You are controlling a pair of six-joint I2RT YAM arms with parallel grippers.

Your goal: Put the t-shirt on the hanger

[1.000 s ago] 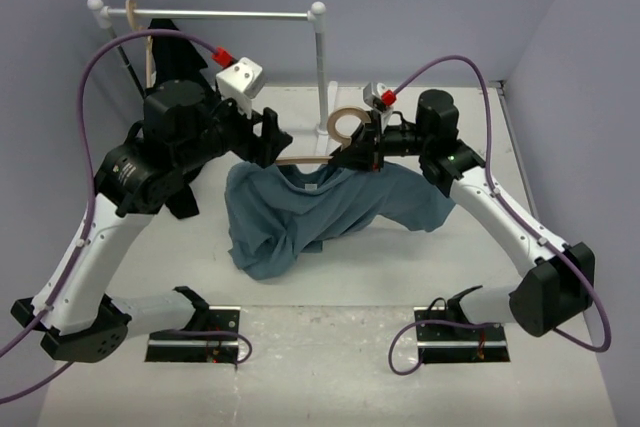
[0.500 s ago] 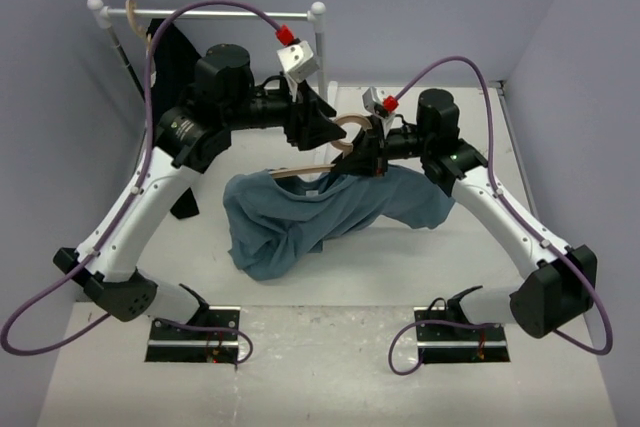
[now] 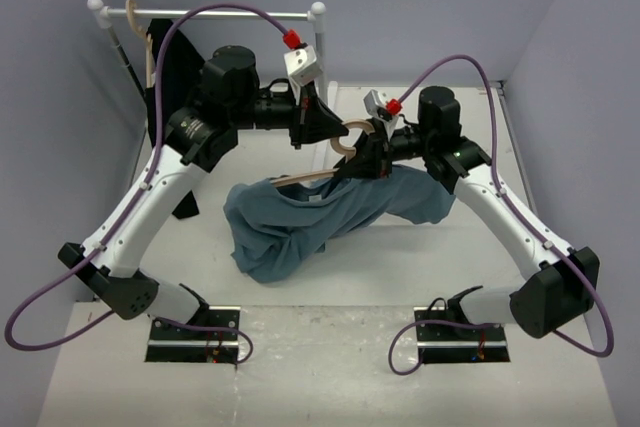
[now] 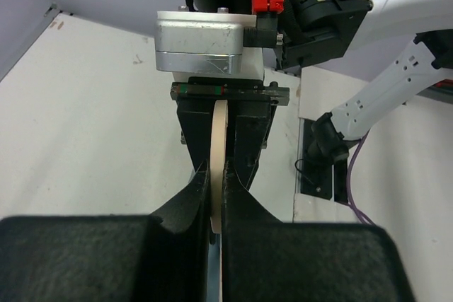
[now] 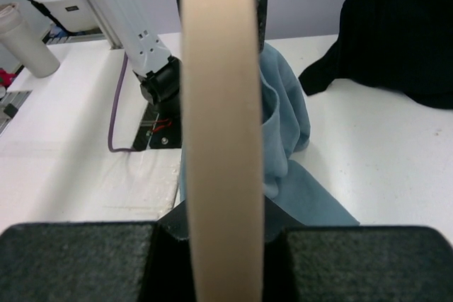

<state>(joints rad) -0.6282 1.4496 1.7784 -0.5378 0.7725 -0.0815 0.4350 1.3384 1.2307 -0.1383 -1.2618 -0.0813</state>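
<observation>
The pale wooden hanger (image 3: 347, 137) hangs above the table, its left arm (image 3: 300, 179) poking out of the neck of the grey-blue t-shirt (image 3: 320, 217). Most of the t-shirt droops in a bunched heap onto the table. My right gripper (image 3: 366, 157) is shut on the hanger (image 5: 219, 104) near its neck, with blue cloth (image 5: 283, 125) just behind. My left gripper (image 3: 332, 130) comes in from the left and is shut on the hanger's rounded hook (image 4: 219, 146), which shows edge-on between its fingers (image 4: 244, 210).
A metal rail (image 3: 225, 15) on a white post (image 3: 320, 57) stands at the back. At its left end hangs a second wooden hanger (image 3: 133, 17) carrying a black garment (image 3: 172, 57). Walls close in on the left, right and back.
My left arm swung from the left over to the hanger's hook and its jaws closed on it. The right gripper kept its hold, lifting the hanger slightly.
</observation>
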